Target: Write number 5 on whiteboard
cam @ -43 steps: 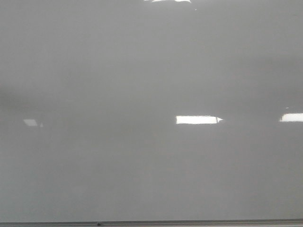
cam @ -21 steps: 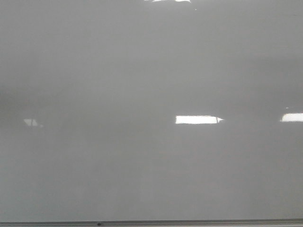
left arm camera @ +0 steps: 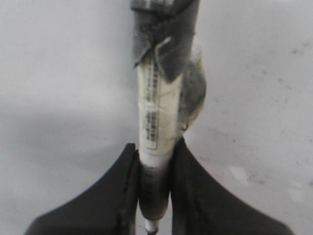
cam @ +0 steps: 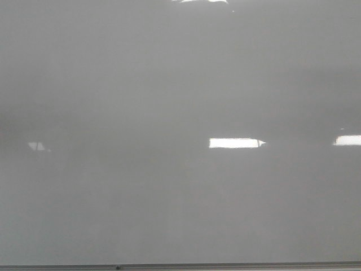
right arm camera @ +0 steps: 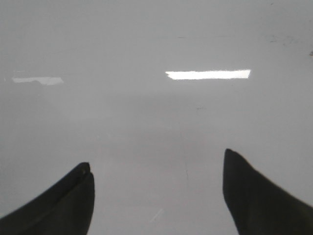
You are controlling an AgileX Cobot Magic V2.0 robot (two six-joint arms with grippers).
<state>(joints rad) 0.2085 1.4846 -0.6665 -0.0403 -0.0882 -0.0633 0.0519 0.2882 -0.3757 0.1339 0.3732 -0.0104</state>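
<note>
Whiteboard (cam: pixel 180 186) fills the front view, blank like a second ago — no 5 yet, so writing hasn't started. Left gripper (left arm camera: pixel 155 166) is clamped on the marker (left arm camera: pixel 156 122) — right gripper (right arm camera: pixel 156 191) hangs apart, empty.

Your whiteboard, bare of any marker stroke.
You see the whiteboard (cam: pixel 169 84) as a glossy pale grey surface filling the front view, bright rectangular reflections across it, its thin grey frame edge along the bottom.
</note>
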